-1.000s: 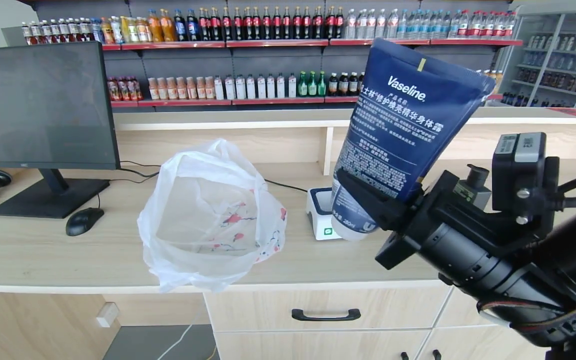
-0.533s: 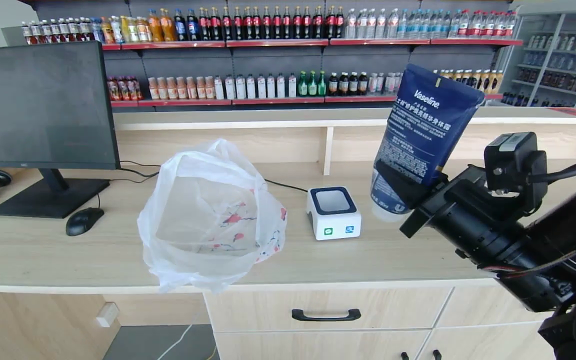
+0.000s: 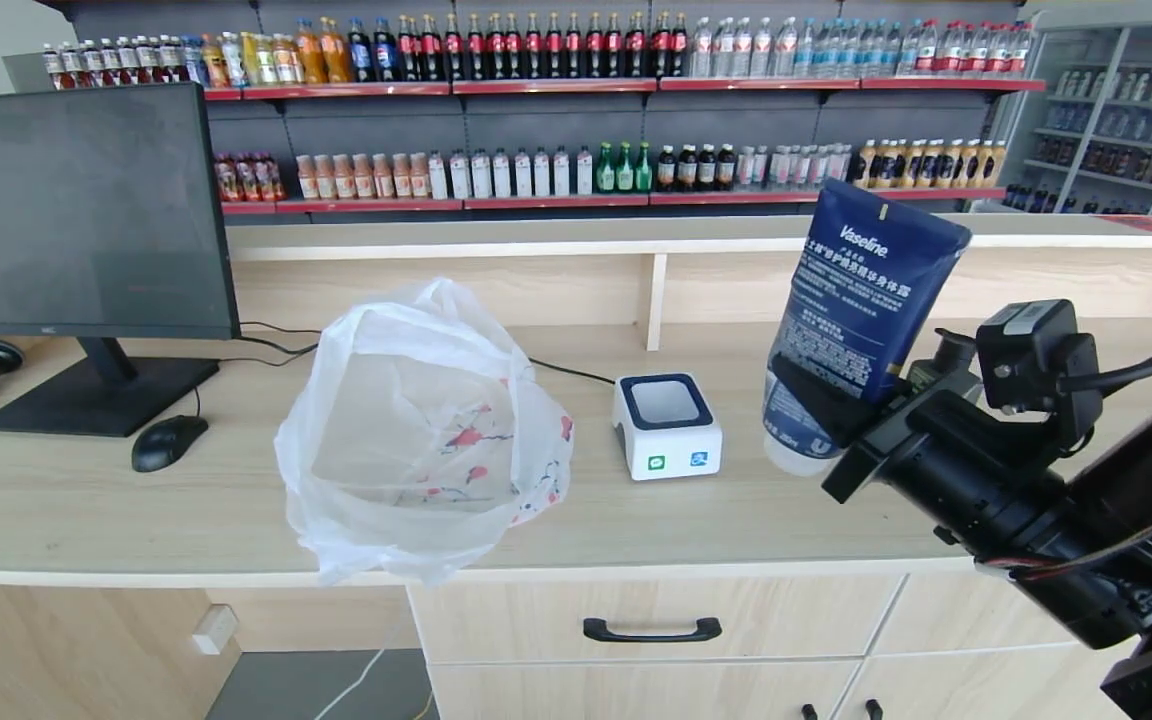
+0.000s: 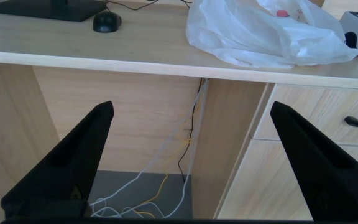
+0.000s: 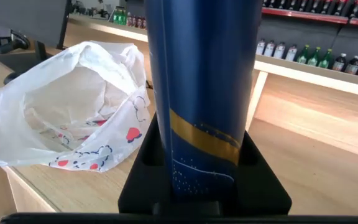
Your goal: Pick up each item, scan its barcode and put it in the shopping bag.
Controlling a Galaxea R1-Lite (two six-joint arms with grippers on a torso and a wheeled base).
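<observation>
While left hand [image 4: 191, 107] gapes, right hand [image 3: 821, 400] clamps 1 tube [image 3: 861, 290] near 1 scanner [image 3: 666, 425], 1 bag [image 3: 416, 430].

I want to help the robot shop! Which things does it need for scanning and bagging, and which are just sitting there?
Needed: blue tube, held in the right gripper; white scanner box; shopping bag.
Just lying about: monitor; mouse; bottles on the shelves.

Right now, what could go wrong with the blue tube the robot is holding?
The right tool grips the blue tube only near its cap end, so the tall top might tip or slip. The tube hangs beside the scanner, not over its window, so the scan could miss. The floppy bag near the counter edge might slide.
</observation>
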